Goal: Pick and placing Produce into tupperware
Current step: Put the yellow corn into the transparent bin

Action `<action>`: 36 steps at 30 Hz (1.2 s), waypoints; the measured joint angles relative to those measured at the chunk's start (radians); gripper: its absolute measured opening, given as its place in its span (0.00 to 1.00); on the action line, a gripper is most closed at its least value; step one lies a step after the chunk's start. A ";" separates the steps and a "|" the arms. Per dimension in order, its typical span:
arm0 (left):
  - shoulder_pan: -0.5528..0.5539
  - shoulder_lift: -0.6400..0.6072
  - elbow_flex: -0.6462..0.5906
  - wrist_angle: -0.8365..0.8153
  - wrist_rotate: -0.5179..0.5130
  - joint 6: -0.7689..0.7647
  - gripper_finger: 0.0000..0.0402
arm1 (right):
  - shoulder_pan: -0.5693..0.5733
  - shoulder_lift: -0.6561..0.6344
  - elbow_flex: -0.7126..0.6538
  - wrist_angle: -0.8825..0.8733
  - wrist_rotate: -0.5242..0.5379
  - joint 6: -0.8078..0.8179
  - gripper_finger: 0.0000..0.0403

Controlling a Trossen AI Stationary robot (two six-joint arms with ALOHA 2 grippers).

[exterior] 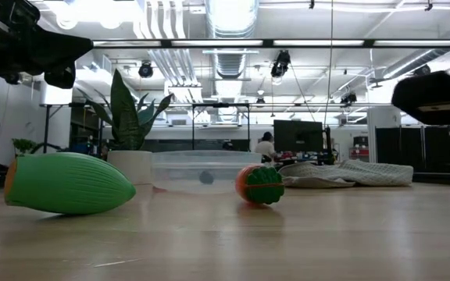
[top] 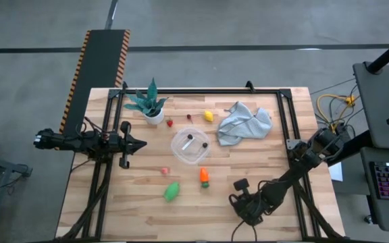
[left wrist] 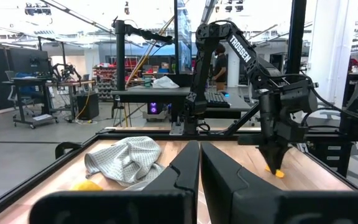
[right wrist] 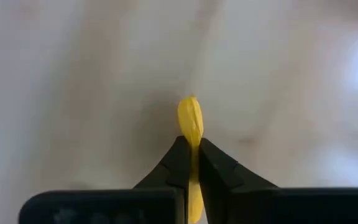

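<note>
The clear round tub [top: 190, 146] stands mid-table with two dark pieces inside; in the low view the tub [exterior: 201, 172] is behind the produce. Loose on the wood lie a yellow piece [top: 209, 115], a red one [top: 169, 123], a pink one [top: 165, 171], an orange one [top: 204, 177] and a green one [top: 172, 192]. My right gripper [right wrist: 190, 142] points down near the table's near-right part [top: 247, 204], shut on a small yellow piece [right wrist: 190, 118]. My left gripper [left wrist: 199, 168] [top: 138, 143] waits shut, left of the tub. My right gripper pinches the thin yellow piece between its two fingertips [right wrist: 178, 155], coming from above and pointing down. One end of the piece [right wrist: 190, 109] sticks out past the tips toward the table. In the left wrist view the yellow piece [left wrist: 278, 172] is at table height; whether it rests there I cannot tell.
A grey-blue cloth [top: 244, 123] lies crumpled at the far right of the tub. A teal-leaved plant in a white pot [top: 151, 106] stands at the far left. A black frame [top: 201, 91] runs along the table's far edge and sides. Bare wood shows around the right gripper.
</note>
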 joint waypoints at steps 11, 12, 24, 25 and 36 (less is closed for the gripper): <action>0.000 0.000 0.000 0.000 0.000 0.000 0.00 | -0.103 -0.076 -0.001 -0.005 0.164 -0.071 0.03; 0.000 0.000 0.000 0.000 0.000 0.000 0.00 | -0.116 -0.086 -0.001 -0.001 0.181 -0.092 0.03; 0.000 -0.001 0.000 0.004 0.000 0.000 0.00 | -0.369 -0.187 0.001 0.193 0.207 -0.389 0.03; 0.000 -0.001 0.000 0.001 0.000 0.000 0.00 | -0.395 -0.192 0.002 0.230 0.193 -0.413 0.03; 0.000 -0.001 0.000 0.001 0.000 0.000 0.00 | -0.684 -0.174 0.003 0.435 -0.162 -0.557 0.03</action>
